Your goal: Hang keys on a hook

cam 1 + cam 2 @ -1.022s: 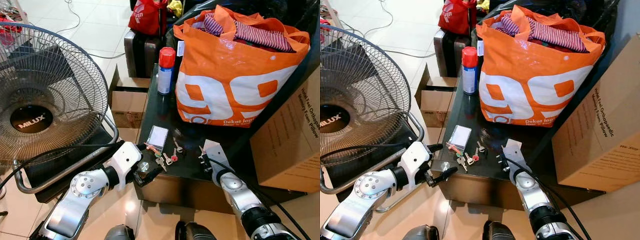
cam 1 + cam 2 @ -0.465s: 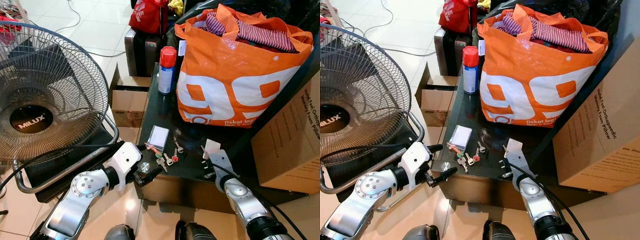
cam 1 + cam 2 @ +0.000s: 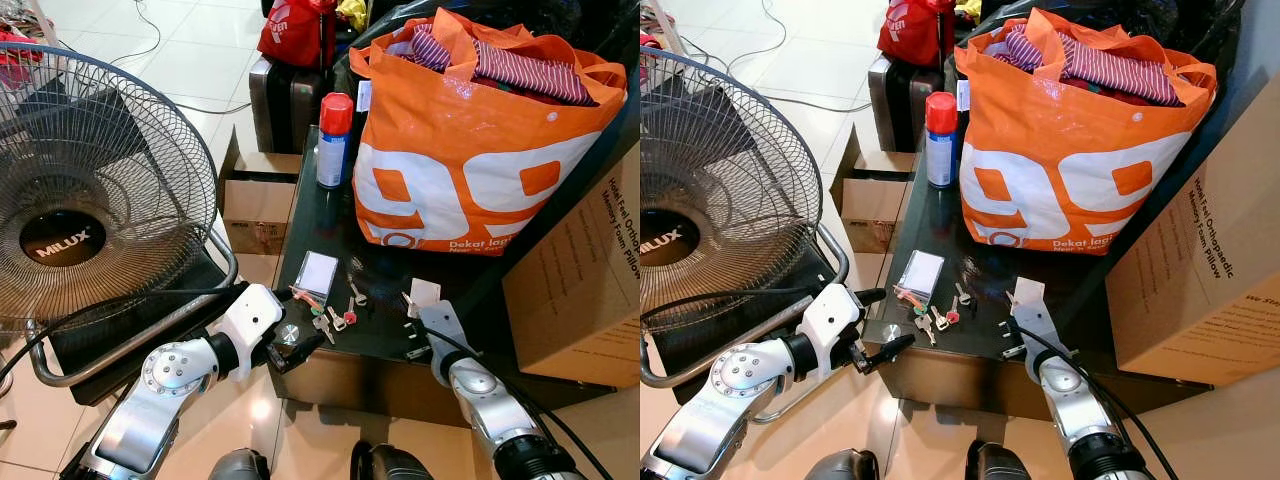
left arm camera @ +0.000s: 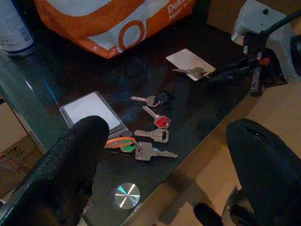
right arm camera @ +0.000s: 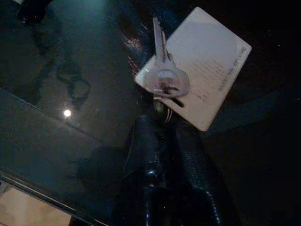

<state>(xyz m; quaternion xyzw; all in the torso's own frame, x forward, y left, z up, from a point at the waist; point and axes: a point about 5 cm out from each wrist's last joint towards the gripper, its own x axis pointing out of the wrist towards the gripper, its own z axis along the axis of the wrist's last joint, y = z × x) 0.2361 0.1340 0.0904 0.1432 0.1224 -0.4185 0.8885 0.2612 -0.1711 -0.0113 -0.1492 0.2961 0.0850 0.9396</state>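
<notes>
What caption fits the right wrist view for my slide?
Right gripper, shut, at a key lying across a white card on the dark table.

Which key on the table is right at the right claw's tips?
The silver key lying on the white card, apart from the loose cluster by the left claw.

A bench [image 3: 322, 215] stands ahead, with a fan [image 3: 95, 190] to its left and a box [image 3: 580, 285] to its right. At the bench's back sit a spray can [image 3: 331, 141] and, to its right, a bag [image 3: 470, 140]. Near the front edge lie keys [image 3: 325, 310], a card [image 3: 314, 272] just behind them, another card [image 3: 424, 292] to their right.
</notes>
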